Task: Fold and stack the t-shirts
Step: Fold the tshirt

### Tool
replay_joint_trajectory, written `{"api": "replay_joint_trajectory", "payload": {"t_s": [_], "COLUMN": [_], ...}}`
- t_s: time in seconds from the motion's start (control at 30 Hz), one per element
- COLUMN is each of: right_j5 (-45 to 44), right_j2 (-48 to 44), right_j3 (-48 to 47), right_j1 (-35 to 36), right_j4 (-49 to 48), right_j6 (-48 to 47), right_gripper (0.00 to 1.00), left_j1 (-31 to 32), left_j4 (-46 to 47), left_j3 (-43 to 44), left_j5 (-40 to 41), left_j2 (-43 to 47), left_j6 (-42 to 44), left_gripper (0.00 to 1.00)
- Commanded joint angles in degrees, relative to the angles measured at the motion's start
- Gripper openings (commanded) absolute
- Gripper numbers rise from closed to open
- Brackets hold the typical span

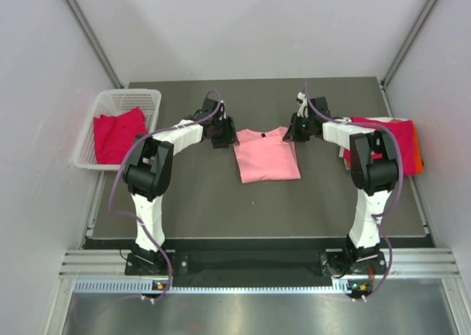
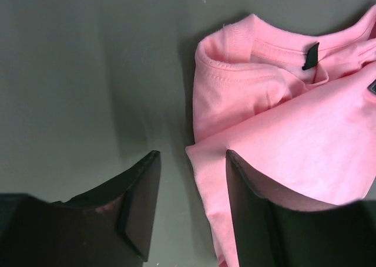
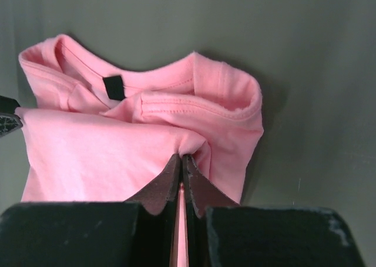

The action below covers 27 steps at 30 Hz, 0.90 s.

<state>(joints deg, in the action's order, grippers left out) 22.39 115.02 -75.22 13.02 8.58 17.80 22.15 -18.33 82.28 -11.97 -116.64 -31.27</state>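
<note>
You have a dark grey matte table (image 1: 191, 195) inside a pale, plain-walled booth (image 1: 243, 26), with metal struts running up the two far corners and an aluminium rail (image 1: 250, 263) along the near edge where both arm bases are bolted.

The pink t-shirt (image 1: 266, 155) lies in the middle of the table, folded into a broad, nearly square shape with its collar at the far end. Its black neck tag (image 3: 113, 86) shows inside the collar.

Your right gripper (image 3: 181, 159) is pinched tight on a fold of the pink cloth just below the collar on the shirt's right side, and a sliver of pink shows between the closed fingers. Your left gripper (image 2: 192, 156) is at the shirt's far left corner with its jaws apart: one finger sits over bare table and the other over the pink cloth, so they straddle the folded edge without clamping it.

At the far left, a white mesh basket (image 1: 126, 97) overhangs the table edge and holds a crumpled crimson t-shirt (image 1: 118, 135). At the right edge, behind the right arm, sits a folded crimson stack (image 1: 396, 138), with an orange edge (image 1: 418, 160) showing on its outer side and a white one (image 1: 372, 119) at the far side.
</note>
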Motion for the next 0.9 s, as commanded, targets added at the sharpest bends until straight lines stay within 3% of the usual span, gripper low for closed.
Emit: {"api": "replay_joint_trajectory", "payload": {"t_s": [0.0, 0.3, 0.47, 0.6, 0.63, 0.8, 0.87], "right_j5": [-0.2, -0.7, -0.7, -0.5, -0.5, -0.3, -0.3], "right_j2": [-3.9, -4.2, -3.8, -3.8, -3.7, -3.8, -3.8], "right_j3": [0.3, 0.8, 0.6, 0.3, 0.3, 0.4, 0.4], "right_j1": [0.7, 0.7, 0.7, 0.7, 0.7, 0.7, 0.7], "right_j4": [-4.4, -4.5, -4.4, -4.0, -4.1, -4.1, -4.1], "right_j6": [0.4, 0.3, 0.2, 0.2, 0.2, 0.2, 0.2], "right_gripper": [0.0, 0.0, 0.0, 0.0, 0.0, 0.0, 0.0], "left_j1": [-0.4, -0.8, -0.8, -0.8, -0.9, -0.8, -0.8], "left_j4": [4.3, 4.6, 5.1, 4.1, 3.9, 5.7, 6.1], "left_j3": [-1.0, -0.6, -0.5, -0.8, -1.0, -1.9, -1.3], "left_j5": [-0.2, -2.0, -4.0, -3.6, -3.7, -5.4, -6.0], "left_j2": [1.8, -0.7, -1.0, -0.6, -0.7, -0.7, -1.3], "left_j6": [1.0, 0.9, 0.4, 0.2, 0.3, -0.8, -1.1], "left_gripper": [0.52, 0.49, 0.36, 0.54, 0.54, 0.49, 0.42]}}
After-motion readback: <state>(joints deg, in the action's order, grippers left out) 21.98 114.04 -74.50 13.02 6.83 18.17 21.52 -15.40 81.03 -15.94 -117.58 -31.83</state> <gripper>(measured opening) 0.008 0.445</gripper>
